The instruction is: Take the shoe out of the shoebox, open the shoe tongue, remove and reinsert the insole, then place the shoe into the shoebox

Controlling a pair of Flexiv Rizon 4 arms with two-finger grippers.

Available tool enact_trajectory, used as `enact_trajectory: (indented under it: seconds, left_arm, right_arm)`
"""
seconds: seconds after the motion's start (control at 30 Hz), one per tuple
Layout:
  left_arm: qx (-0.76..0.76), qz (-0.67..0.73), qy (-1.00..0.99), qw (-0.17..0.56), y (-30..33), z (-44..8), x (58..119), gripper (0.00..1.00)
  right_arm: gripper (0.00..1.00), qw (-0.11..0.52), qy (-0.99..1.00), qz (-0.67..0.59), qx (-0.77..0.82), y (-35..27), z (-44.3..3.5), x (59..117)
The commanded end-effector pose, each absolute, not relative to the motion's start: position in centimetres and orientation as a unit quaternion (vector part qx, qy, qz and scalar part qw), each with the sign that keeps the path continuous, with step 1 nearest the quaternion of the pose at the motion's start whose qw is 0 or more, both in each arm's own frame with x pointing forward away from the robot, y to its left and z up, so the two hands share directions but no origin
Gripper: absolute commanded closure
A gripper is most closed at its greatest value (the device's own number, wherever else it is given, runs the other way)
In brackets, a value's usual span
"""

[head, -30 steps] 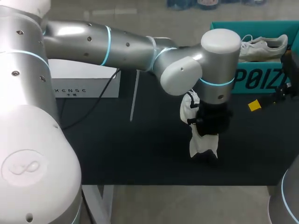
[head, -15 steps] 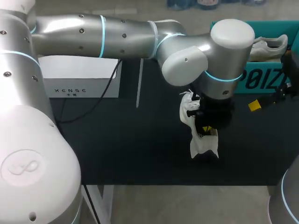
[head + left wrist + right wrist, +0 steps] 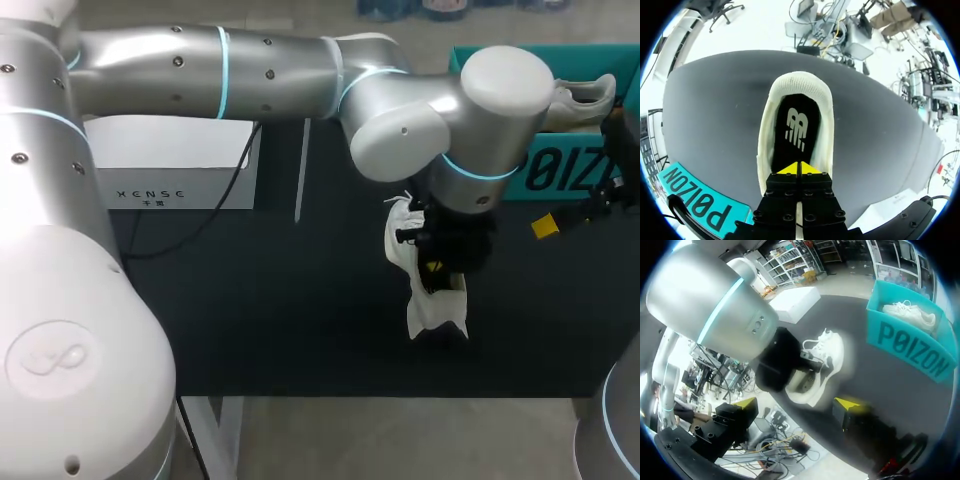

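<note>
A white shoe [image 3: 435,310] stands on the black mat [image 3: 250,300] with its heel toward the table's front edge. My left gripper [image 3: 435,268] is right over its opening. In the left wrist view the left gripper [image 3: 800,169] is shut, its yellow tips together above the black insole [image 3: 795,130], at the shoe's opening; I see nothing held. The teal shoebox [image 3: 560,170] stands at the back right with a second white shoe [image 3: 585,98] in it. My right gripper [image 3: 795,405] is open and empty, beside the shoe [image 3: 822,362].
A white box [image 3: 180,170] sits at the back left of the mat. In the head view one yellow fingertip [image 3: 545,225] of my right gripper shows in front of the shoebox. My left arm spans the table's back from the left.
My left arm's elbow and wrist have swung a little to the right while its gripper stays over the shoe. The shoe and my right gripper have not moved.
</note>
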State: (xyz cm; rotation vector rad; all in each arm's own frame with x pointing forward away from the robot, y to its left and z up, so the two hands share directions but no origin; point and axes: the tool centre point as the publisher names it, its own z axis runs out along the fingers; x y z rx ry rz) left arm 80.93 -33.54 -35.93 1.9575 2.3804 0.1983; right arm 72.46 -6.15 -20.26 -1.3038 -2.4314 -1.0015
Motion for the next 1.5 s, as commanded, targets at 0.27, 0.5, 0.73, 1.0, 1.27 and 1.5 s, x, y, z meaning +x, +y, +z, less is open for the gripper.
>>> enact_trajectory:
  seconds: [0.27,0.5,0.73,1.0,1.27,1.5]
  left_arm:
    - [0.632,0.076,0.770,0.027,-34.8,-35.8,81.1,0.54]
    - [0.622,0.071,0.779,0.032,-34.1,-35.2,80.4,0.00]
    - [0.614,0.056,0.787,0.028,-33.4,-35.6,79.6,0.00]
    - [0.607,0.051,0.792,0.036,-32.7,-34.6,79.1,0.00]
    - [0.601,0.063,0.795,0.055,-32.5,-32.1,79.2,0.00]
    - [0.586,0.088,0.803,0.072,-31.5,-29.2,79.7,0.00]
  right_arm:
    - [0.00,0.102,-0.824,-0.339,-0.443,-6.1,-20.3,72.3]
    - [0.00,0.102,-0.824,-0.339,-0.443,-6.1,-20.3,72.3]
    - [0.00,0.102,-0.824,-0.339,-0.443,-6.1,-20.3,72.3]
    - [0.00,0.102,-0.824,-0.339,-0.443,-6.1,-20.3,72.3]
    - [0.00,0.102,-0.824,-0.339,-0.443,-6.1,-20.3,72.3]
    - [0.00,0.102,-0.824,-0.339,-0.443,-6.1,-20.3,72.3]
